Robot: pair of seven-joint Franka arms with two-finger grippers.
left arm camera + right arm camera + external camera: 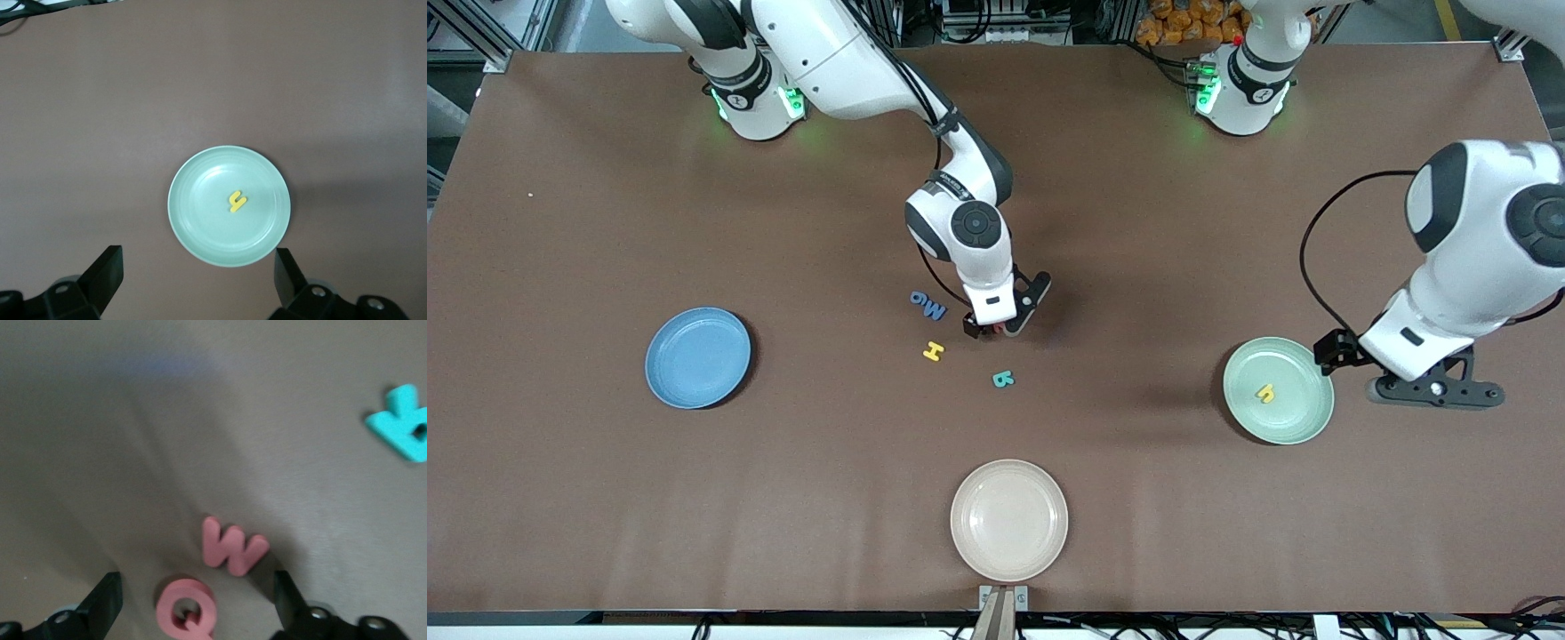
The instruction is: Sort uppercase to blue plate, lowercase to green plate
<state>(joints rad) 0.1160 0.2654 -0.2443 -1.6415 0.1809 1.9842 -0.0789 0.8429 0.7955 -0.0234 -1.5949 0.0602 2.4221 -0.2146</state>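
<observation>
My right gripper [992, 331] [197, 603] hangs open low over the table's middle, its fingers either side of the red Q [187, 611]. The red w [233, 547] lies just past the Q. A teal R [1003, 380] [403, 423], a yellow H [933, 352], and a blue M [934, 310] touching a smaller blue letter [917, 298] lie close by. The blue plate [698, 357] sits toward the right arm's end. The green plate [1278, 389] [229, 205] holds the yellow h [1264, 392] [237, 201]. My left gripper [1436, 391] [197, 280] is open and holds nothing, raised beside the green plate.
A cream plate [1008, 520] sits near the table's front edge, nearer to the front camera than the letters. The brown table [605, 222] lies bare between the plates but for the letters.
</observation>
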